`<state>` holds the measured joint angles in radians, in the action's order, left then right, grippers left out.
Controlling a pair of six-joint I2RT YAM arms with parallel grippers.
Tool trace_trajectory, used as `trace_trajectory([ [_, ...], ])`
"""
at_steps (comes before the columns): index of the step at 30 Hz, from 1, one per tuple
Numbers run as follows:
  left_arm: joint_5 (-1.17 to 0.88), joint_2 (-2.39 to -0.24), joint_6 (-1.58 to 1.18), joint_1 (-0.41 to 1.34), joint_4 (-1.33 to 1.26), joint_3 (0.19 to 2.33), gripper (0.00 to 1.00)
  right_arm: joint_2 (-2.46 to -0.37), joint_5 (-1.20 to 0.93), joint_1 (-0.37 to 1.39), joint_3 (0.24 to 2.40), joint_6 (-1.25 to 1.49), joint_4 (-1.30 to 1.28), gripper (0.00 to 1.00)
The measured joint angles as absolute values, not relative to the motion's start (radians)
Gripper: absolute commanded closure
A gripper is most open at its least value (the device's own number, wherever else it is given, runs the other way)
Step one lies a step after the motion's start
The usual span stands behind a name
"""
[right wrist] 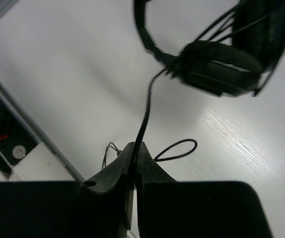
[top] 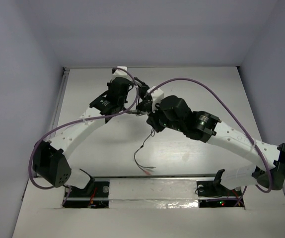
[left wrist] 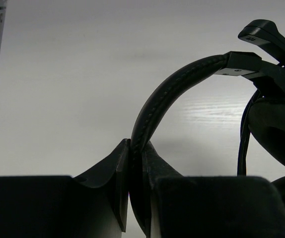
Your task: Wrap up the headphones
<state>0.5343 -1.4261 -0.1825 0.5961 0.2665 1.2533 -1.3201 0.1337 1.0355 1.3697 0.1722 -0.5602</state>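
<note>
The black headphones [top: 141,100] are held up between both grippers over the middle of the white table. My left gripper [top: 135,88] is shut on the padded headband [left wrist: 182,84], seen close in the left wrist view, where the gripper [left wrist: 136,146] pinches it edge-on. An earcup [left wrist: 276,129] hangs at the right. My right gripper [top: 150,116] is shut on the thin black cable [right wrist: 145,114], a short way below the earcups [right wrist: 217,69]; in the right wrist view the gripper [right wrist: 134,148] clamps it. The loose cable end [top: 143,148] trails down onto the table.
A metal rail [top: 152,181] runs along the near edge between the arm bases and also shows in the right wrist view [right wrist: 13,114]. Purple robot cables [top: 217,96] arch over both arms. White walls close in the table at left, right and back.
</note>
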Motion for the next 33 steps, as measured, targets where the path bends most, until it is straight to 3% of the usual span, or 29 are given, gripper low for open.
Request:
trace_trajectory([
  [9, 0.527, -1.288, -0.091, 0.676, 0.358, 1.166, 1.00, -1.322, 0.387, 1.024, 1.375, 0.145, -0.597, 1.00],
  [19, 0.305, -1.270, -0.074, 0.759, 0.428, 1.164, 1.00, -1.402, 0.597, 0.994, 1.379, 0.100, -0.531, 1.00],
  [33, 0.247, -1.219, -0.074, 0.753, 0.474, 1.211, 1.00, -1.399, 0.608, 0.874, 1.315, 0.088, -0.400, 0.76],
])
